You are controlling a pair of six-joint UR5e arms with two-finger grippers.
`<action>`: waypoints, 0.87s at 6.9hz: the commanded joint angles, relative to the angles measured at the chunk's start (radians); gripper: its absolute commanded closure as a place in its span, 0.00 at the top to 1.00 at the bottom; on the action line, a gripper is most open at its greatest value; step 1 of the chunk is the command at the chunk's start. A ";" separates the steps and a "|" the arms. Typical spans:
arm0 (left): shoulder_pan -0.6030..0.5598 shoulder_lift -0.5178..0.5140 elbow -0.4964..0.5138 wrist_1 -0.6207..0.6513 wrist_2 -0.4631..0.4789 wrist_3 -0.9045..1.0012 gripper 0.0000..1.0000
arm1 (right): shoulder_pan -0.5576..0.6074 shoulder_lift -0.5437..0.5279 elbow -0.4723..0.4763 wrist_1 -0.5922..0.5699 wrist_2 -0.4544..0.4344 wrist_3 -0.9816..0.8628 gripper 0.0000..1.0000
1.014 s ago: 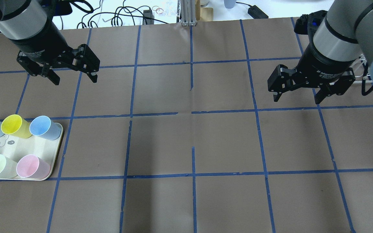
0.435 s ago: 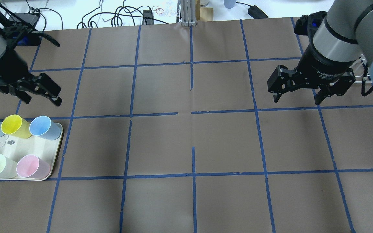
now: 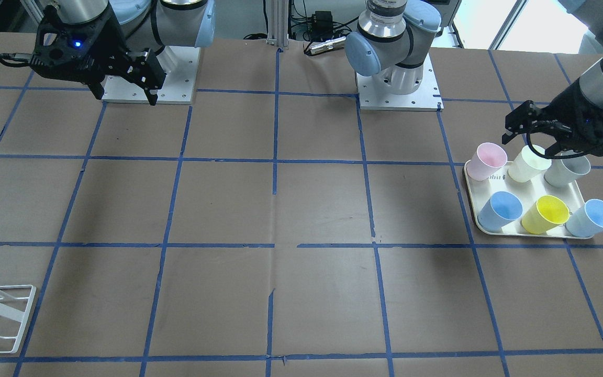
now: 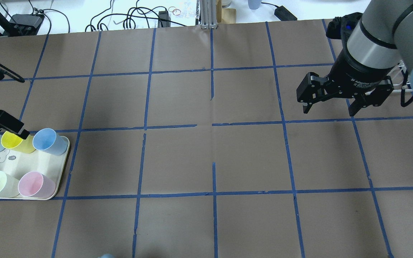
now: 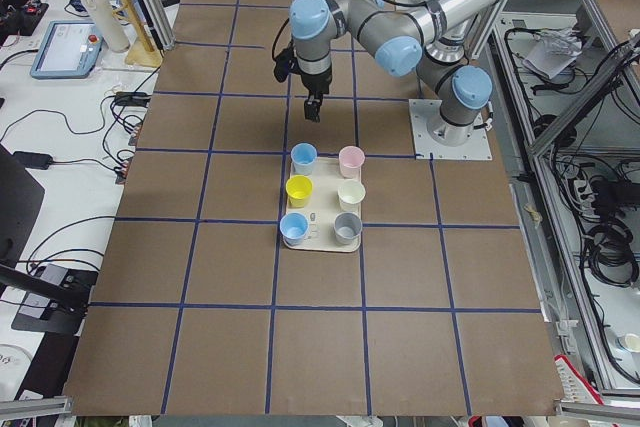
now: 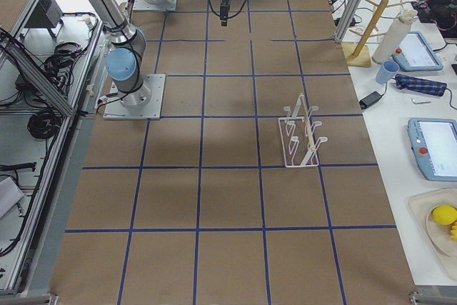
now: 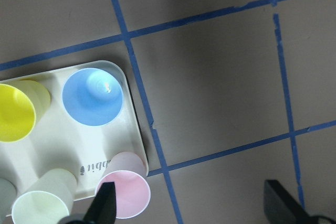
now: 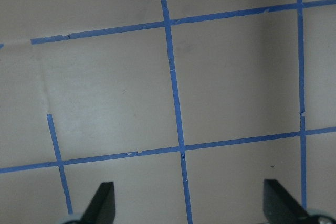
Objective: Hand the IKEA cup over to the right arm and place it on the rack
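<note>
The left hand [image 3: 531, 143] is wide open and holds nothing. In the left wrist view its two black fingers [image 7: 105, 207] stand far apart, with a pink cup and table showing between them. The hand hangs in the air at the left end of the table, about over a flat cream plastic tray [image 4: 27, 163]. It touches no cup.

Six cups stand on the tray in two rows of three, all with the open end up. The small pale cream plastic cup [image 3: 529, 163] is in the middle of the row near the robot. A pink plastic cup [image 3: 490, 159] is just beside it, toward the middle of the table. A grey plastic cup [image 3: 568, 170] is on its other side. The far row has a blue cup [image 3: 500, 209], a bright yellow cup [image 3: 545, 213] and a light blue cup [image 3: 592, 217].

The right hand [image 4: 328, 110] is wide open too and holds nothing. It hangs over the right side of the table, well apart from the tray.

The white wire rack [image 6: 300, 137] stands on the right side, toward the far edge, with its rods slanting up. The table [image 4: 177, 161] is covered in brown paper with blue tape lines that make squares.
</note>
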 commanded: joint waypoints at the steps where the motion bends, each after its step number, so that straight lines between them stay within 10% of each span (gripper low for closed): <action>1: 0.120 -0.039 -0.178 0.288 -0.002 0.233 1.00 | 0.000 -0.001 0.000 0.001 0.000 0.001 1.00; 6: 0.225 -0.085 -0.192 0.361 0.006 0.393 1.00 | 0.004 0.002 -0.008 -0.020 0.019 0.001 1.00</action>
